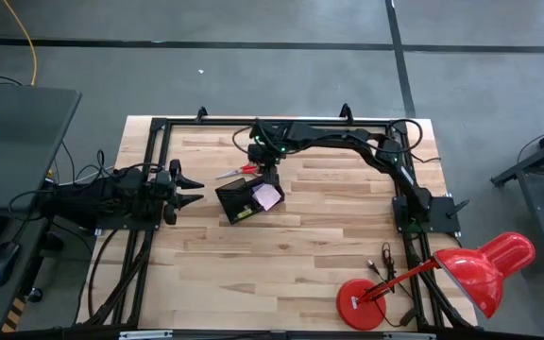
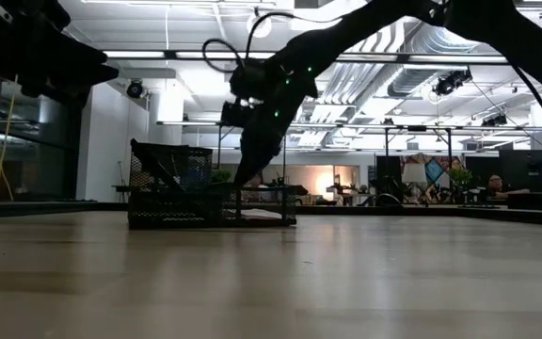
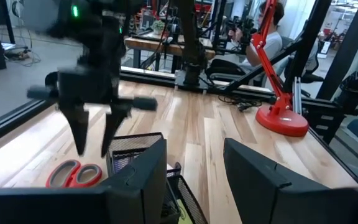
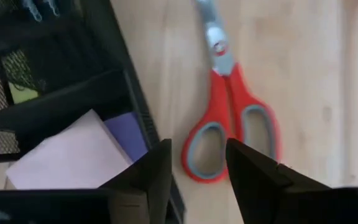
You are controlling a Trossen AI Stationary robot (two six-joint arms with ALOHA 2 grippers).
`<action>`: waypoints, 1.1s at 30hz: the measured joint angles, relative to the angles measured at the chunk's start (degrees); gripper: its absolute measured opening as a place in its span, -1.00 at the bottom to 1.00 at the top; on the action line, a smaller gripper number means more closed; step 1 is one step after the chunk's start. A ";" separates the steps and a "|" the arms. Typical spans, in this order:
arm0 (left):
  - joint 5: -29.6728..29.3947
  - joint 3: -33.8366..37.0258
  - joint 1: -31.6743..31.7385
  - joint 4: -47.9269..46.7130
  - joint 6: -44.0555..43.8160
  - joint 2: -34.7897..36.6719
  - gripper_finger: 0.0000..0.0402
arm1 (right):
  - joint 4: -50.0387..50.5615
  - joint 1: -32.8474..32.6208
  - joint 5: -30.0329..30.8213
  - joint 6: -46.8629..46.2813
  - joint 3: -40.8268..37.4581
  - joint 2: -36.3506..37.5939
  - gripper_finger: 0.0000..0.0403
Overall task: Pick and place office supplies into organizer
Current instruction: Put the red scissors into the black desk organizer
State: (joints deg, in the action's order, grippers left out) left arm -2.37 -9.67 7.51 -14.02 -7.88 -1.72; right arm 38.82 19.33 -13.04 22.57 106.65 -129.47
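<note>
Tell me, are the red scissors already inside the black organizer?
No, the scissors lie flat on the wooden table beside the organizer.

An open-plan lab or workshop: exposed ceiling ducts (image 2: pixel 422 47) and strip lights (image 2: pixel 149 54), grey concrete floor (image 1: pixel 253 76), workbenches (image 3: pixel 154 46) behind, a framed wooden surface (image 1: pixel 291 255) for robot arms.

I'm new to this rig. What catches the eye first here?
The big red desk lamp at the table's near right corner. Then the right gripper, jaws apart and empty, above the black organizer mid-table, with the red-handled scissors lying just beside it.
</note>
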 joint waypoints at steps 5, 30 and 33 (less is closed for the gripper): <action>0.00 0.00 0.00 0.59 0.02 0.00 -0.28 | 0.19 0.07 0.64 0.00 0.02 -1.49 -0.21; 0.02 0.00 -0.01 0.49 0.13 -0.02 -0.28 | -0.99 -4.25 16.33 1.89 -0.04 -2.97 -0.10; 0.02 0.00 0.00 0.48 0.13 -0.02 -0.28 | -1.21 -3.08 15.61 1.27 -0.04 -2.97 -0.05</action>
State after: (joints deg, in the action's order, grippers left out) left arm -2.35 -9.67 7.51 -13.54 -7.75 -1.74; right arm 37.60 16.25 2.57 23.83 106.61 -132.44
